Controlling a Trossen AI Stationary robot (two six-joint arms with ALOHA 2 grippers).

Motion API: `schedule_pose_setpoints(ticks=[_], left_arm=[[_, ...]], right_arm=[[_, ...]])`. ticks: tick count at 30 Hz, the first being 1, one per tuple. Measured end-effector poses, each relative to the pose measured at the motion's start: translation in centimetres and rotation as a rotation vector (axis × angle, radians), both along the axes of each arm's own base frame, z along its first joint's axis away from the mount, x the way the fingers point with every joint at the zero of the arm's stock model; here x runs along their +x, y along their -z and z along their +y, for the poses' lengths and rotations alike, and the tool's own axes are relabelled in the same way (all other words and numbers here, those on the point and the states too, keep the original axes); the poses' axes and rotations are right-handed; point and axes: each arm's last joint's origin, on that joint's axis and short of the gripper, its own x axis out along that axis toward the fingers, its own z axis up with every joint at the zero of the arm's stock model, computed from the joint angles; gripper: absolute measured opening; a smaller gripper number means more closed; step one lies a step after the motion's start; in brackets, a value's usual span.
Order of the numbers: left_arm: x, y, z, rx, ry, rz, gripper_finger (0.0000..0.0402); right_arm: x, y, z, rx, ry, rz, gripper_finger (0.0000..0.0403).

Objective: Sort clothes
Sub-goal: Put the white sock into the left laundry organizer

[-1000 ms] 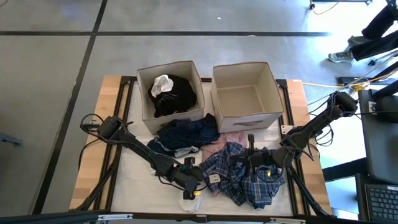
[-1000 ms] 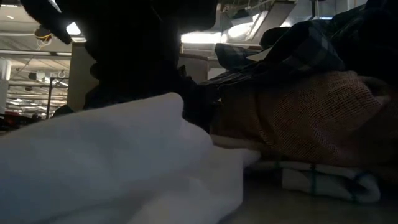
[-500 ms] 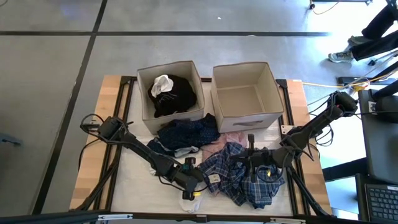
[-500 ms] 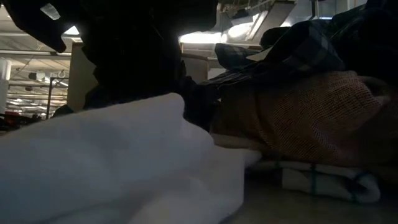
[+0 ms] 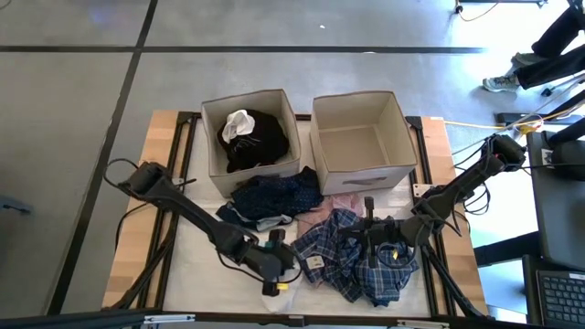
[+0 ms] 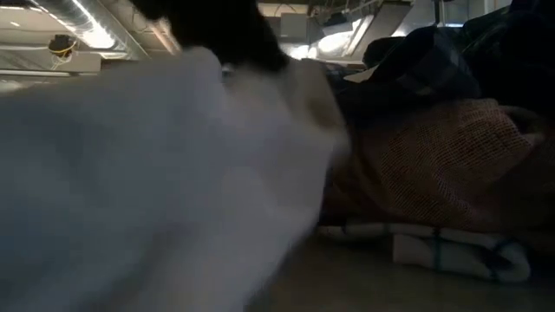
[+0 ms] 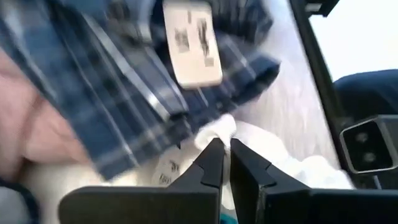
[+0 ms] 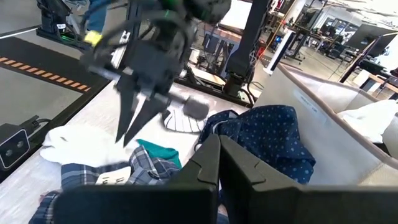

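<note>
Step in hand: the left hand (image 5: 274, 285) has its fingers pinched together on a fold of the white garment (image 7: 273, 149). Judged from this, the pick is made and the lift is under way.
Left hand: narrow, closed on white cloth at the near edge of the counter (image 5: 174, 247); the blue-plaid shirt (image 5: 352, 256) lies just beside it, its paper tag (image 7: 193, 43) just beyond the fingertips.
Right hand: the right hand (image 5: 368, 230) rests over the plaid heap with its fingers pressed together; whether it grips any cloth cannot be told.
Other clothes: a navy dotted piece (image 5: 274, 194) lies beyond the left hand, between it and the boxes; a small teal item (image 8: 160, 153) lies by the plaid; a striped sock (image 6: 451, 251) lies flat on the counter.
Boxes: the left box (image 5: 212, 151) holds a black garment (image 5: 260, 137) with a white piece (image 5: 239, 123) on top; the right box (image 5: 402, 123) shows no clothes.
Next move: probably keep raising the white garment free of the plaid edge, then carry it away from the hand's present spot toward a box; the fold looks thin, so it may slip.
</note>
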Motion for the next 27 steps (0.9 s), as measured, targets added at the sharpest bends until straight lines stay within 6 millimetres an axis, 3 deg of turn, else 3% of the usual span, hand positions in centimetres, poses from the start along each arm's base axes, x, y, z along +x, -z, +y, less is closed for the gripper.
schedule_pose_setpoints(ticks=[16,27], left_arm=[[-3.3,-9.9,2.6,0.152,0.031,-0.299,0.0014],[-6.1,-16.1,7.5,0.333,-0.16,-0.474,0.0015]], right_arm=[[0.0,-0.2,-0.1,-0.107,0.027,-0.023,0.0012],[0.1,-0.3,-0.1,-0.236,0.017,-0.037,0.0012]])
